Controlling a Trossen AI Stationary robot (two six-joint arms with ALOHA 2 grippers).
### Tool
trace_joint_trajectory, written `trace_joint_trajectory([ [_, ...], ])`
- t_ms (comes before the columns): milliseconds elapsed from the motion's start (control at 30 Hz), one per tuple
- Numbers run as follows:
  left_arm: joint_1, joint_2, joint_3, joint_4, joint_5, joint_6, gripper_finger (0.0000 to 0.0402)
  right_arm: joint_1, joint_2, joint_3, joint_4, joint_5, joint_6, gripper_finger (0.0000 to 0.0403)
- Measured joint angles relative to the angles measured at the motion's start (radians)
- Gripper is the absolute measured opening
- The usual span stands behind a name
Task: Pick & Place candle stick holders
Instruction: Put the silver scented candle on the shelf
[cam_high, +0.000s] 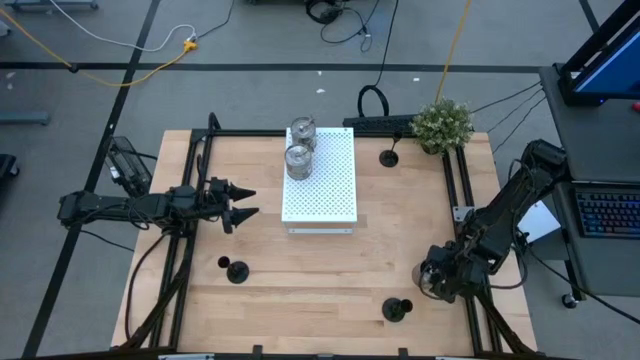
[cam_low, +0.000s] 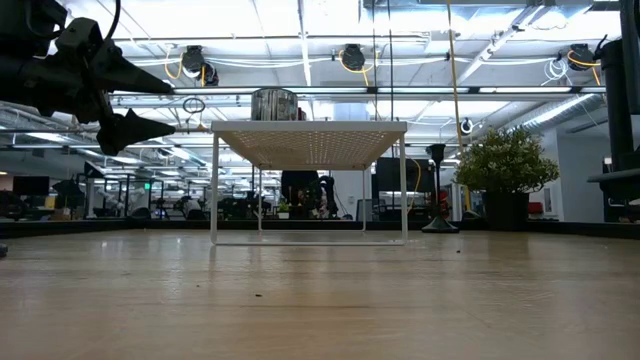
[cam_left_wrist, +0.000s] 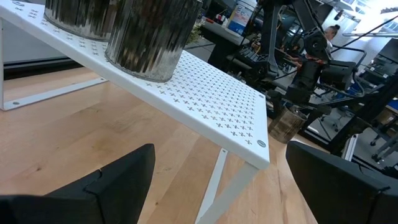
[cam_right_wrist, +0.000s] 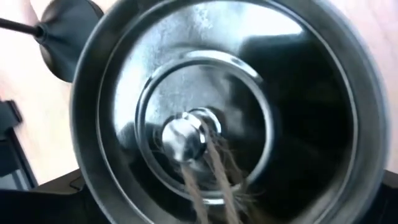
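Two shiny silver candle stick holders (cam_high: 298, 160) (cam_high: 303, 130) stand on the white perforated board (cam_high: 325, 190); they also show in the left wrist view (cam_left_wrist: 155, 37). A third silver holder (cam_right_wrist: 205, 112) fills the right wrist view, seen from above onto its closed lid. It sits right under my right gripper (cam_high: 438, 280) at the table's right near side. Three black holders stand on their round bases: one near left (cam_high: 237, 270), one near right (cam_high: 397, 308), one far right (cam_high: 390, 157). My left gripper (cam_high: 242, 200) is open and empty, held level above the table left of the board.
A green bushy plant (cam_high: 443, 122) stands at the far right corner. The board stands on thin legs (cam_low: 213, 185), with free room beneath it. Black frame rails (cam_high: 190, 200) run along the table's left and right sides. Bare wood lies between the board and the near edge.
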Motion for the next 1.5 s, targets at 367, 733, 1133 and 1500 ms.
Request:
trace_joint_trajectory([
  [367,0.0,0.0,0.0,0.0,0.0,-0.003,0.0365,-0.014,0.0,0.0,0.054,-0.051,0.023,0.0396],
  [733,0.0,0.0,0.0,0.0,0.0,-0.003,0.0365,-0.014,0.0,0.0,0.047,-0.081,0.018,0.0396],
  [1133,0.0,0.0,0.0,0.0,0.0,-0.003,0.0365,-0.014,-0.161,0.0,0.02,-0.08,0.129,0.0396],
  [1500,0.0,0.0,0.0,0.0,0.045,-0.006,0.0365,-0.014,-0.295,0.0,-0.068,-0.077,0.207,0.0396],
])
